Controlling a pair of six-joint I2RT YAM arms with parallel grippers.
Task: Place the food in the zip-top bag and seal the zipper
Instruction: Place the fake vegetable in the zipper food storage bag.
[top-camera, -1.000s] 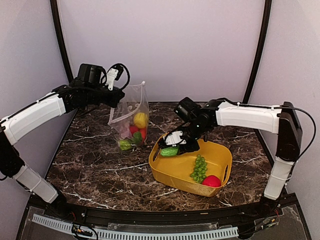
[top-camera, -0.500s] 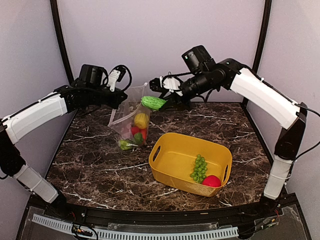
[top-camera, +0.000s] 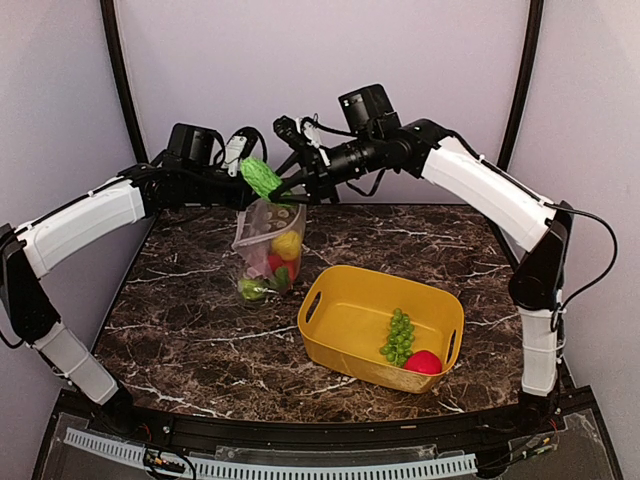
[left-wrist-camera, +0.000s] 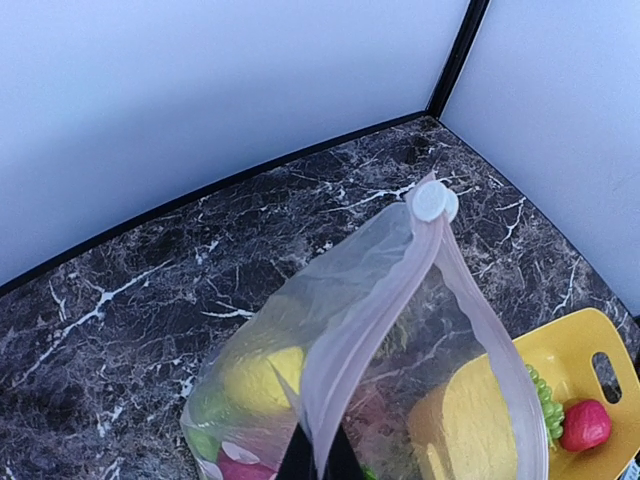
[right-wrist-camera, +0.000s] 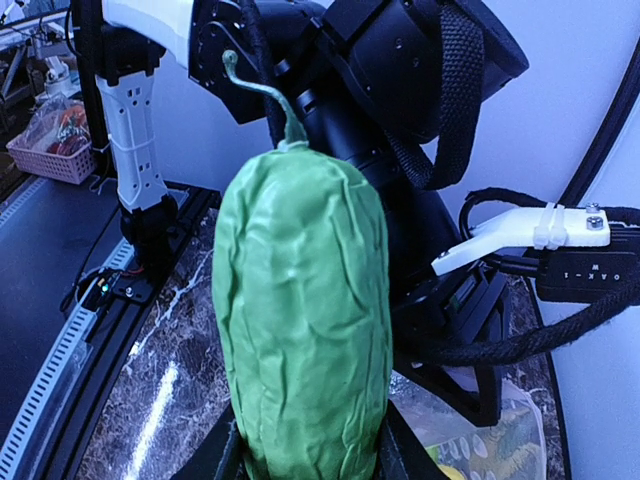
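We log the wrinkled green plastic toy cucumber (right-wrist-camera: 305, 320) as an even mid-green, with a thin stem in the same green. The clear floppy zip-top bag (left-wrist-camera: 290, 330) is see-through. Its narrow mouth strip (left-wrist-camera: 372, 300) reads pinkish-white, and its round slider tab (left-wrist-camera: 432, 203) is white. Through the film we see a yellow toy lemon (top-camera: 287, 243), with red and green below it. The rectangular plastic basket (top-camera: 340, 355) is yellow. In it are a green toy grape bunch (top-camera: 399, 336) and a red toy fruit (top-camera: 424, 362). The marble-look tabletop (top-camera: 180, 320) is dark brown with white veins.
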